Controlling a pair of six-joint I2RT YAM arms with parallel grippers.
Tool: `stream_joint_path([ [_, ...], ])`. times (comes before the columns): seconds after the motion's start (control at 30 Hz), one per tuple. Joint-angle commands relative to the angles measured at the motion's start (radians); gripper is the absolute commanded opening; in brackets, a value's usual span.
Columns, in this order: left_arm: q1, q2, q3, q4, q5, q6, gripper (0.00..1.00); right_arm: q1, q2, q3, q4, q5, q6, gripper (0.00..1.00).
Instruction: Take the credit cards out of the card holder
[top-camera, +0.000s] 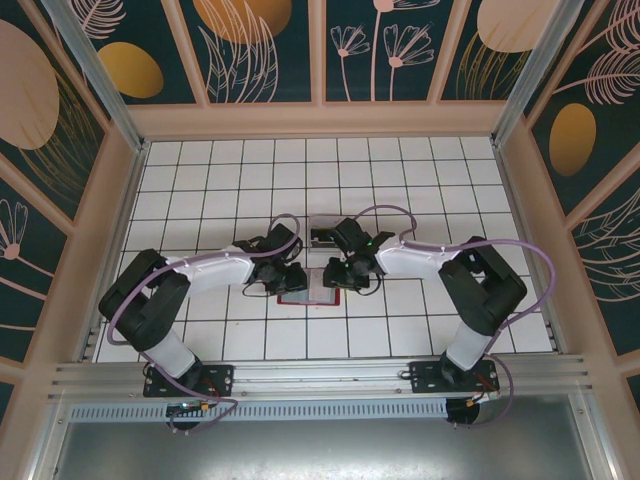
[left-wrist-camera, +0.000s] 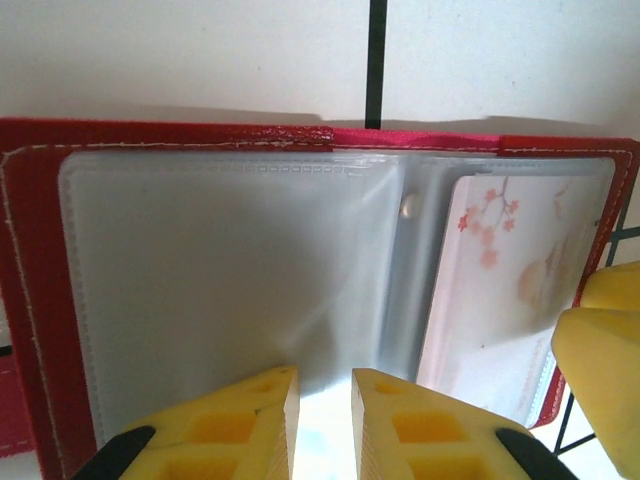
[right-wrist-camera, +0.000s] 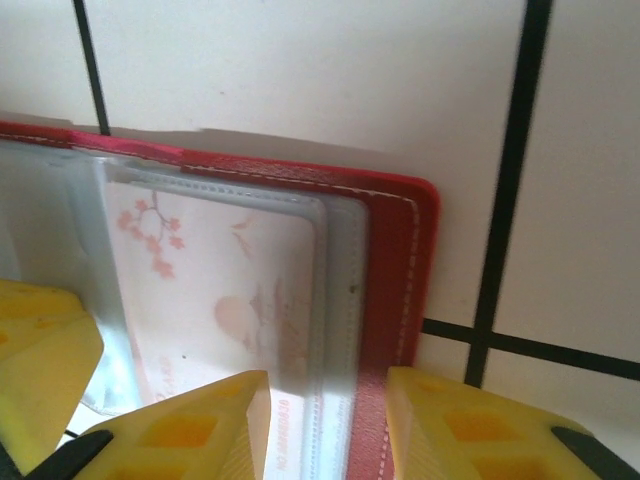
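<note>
The card holder (top-camera: 308, 291) lay open and flat near the middle of the tabletop (top-camera: 200, 180), grey inner side up, with the left end effector (top-camera: 291, 276) at its 9 o'clock and the right end effector (top-camera: 336, 273) at its 3 o'clock. In the wrist views its inside was soft, clear plastic sleeves stitched into a red cover. The sleeve on the 9 o'clock page looked empty. The one at 3 o'clock held a credit card (right-wrist-camera: 230, 290), pale with pink blossoms.

The card was probably light, stiff and slick, and the sleeve limp and glossy, so it would likely slide out only if the cover was pinned down. The best hold seemed to be the card's exposed edge at the sleeve mouth, though which side opened could not be told.

The left jaws stood close together with the sleeve's near edge in the narrow gap. Whether they pinched it could not be told. The right jaws stood moderately apart, straddling the sleeve edge and red border, gripping nothing.

What looked like a small pale box (top-camera: 320, 236) sat at the holder's 12 o'clock, apart from it. The two end effectors crowded each other over the holder, the likeliest obstruction.
</note>
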Motion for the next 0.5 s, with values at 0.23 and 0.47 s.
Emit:
stream_joint_path([
  [0.23, 0.005, -0.045, -0.007, 0.027, 0.042, -0.032, 0.25, -0.003, -0.025, 0.014, -0.042, 0.04, 0.002, 0.28],
  [0.47, 0.006, -0.021, 0.04, 0.024, 0.021, -0.018, 0.22, -0.003, 0.03, 0.015, -0.009, 0.023, -0.004, 0.2],
])
